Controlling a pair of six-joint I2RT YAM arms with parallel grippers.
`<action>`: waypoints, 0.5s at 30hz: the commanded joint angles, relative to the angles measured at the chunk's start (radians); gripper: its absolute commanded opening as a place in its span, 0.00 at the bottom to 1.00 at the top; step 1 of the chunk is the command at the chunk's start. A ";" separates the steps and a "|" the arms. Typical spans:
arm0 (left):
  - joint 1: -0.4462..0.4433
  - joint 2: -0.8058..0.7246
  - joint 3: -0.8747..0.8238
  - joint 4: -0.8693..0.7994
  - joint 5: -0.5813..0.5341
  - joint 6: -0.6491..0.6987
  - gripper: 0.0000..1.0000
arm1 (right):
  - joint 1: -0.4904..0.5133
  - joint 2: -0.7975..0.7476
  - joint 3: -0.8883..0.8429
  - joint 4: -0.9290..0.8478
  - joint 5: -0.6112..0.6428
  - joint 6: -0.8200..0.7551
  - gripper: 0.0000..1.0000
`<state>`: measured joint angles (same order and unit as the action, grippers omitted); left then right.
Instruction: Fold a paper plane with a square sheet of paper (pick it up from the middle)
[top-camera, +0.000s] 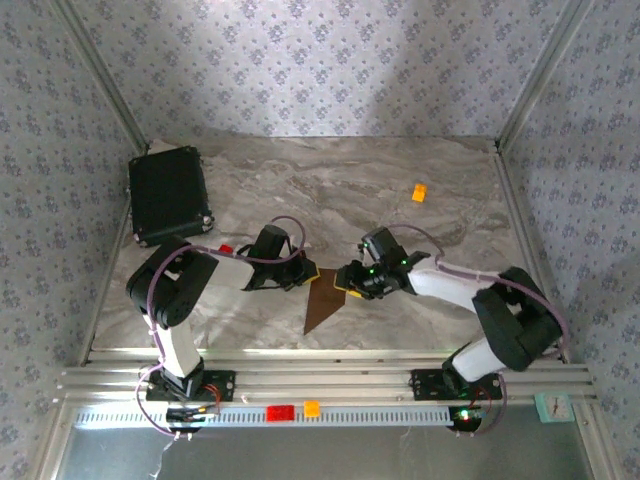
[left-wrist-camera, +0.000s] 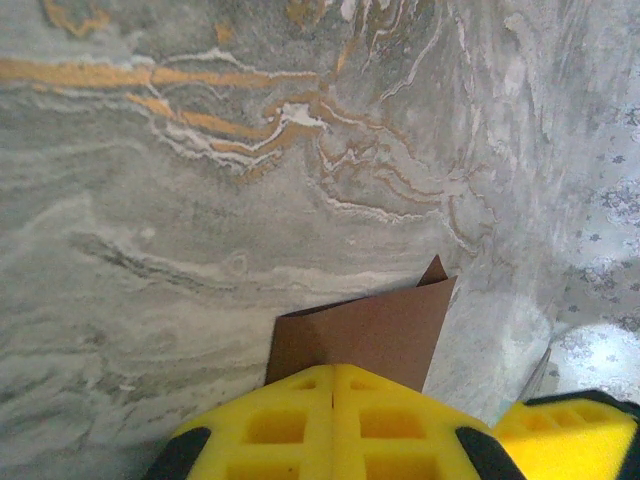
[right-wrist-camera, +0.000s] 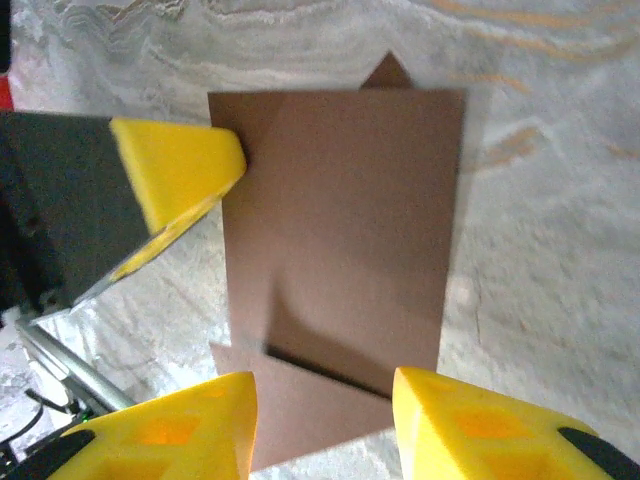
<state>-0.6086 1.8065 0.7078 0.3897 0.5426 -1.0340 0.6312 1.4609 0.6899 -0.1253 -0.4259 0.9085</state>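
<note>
Centrally, the square sheet of paper (top-camera: 324, 300), part-folded with a pointed tip, lies on the marble table (top-camera: 400, 190) near its front edge, between both arms; my left gripper (left-wrist-camera: 333, 378), fingers shut together, bears on one edge, I judge to pin the sheet against sliding; my right gripper (right-wrist-camera: 322, 395) stands half open, jaws straddling the opposite end, gripping nothing, probably ready to press a crease.

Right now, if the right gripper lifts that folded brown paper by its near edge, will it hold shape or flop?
Probably floppy: the paper looks thin, and one flap sits raised, casting a shadow. It is likely very light, so it may slide on the smooth marble table when pushed. The layered folds should stiffen it along the creases.
</note>
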 joint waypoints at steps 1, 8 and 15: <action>-0.007 0.022 -0.026 -0.081 -0.026 0.009 0.00 | -0.003 -0.058 -0.074 -0.013 0.012 0.143 0.41; -0.006 0.027 -0.021 -0.084 -0.030 0.005 0.00 | 0.022 -0.026 -0.107 0.088 -0.064 0.218 0.40; -0.007 0.030 -0.016 -0.088 -0.026 0.005 0.00 | 0.049 0.056 -0.050 0.080 -0.051 0.222 0.40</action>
<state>-0.6086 1.8065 0.7078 0.3893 0.5426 -1.0344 0.6716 1.4895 0.5976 -0.0357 -0.4717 1.1091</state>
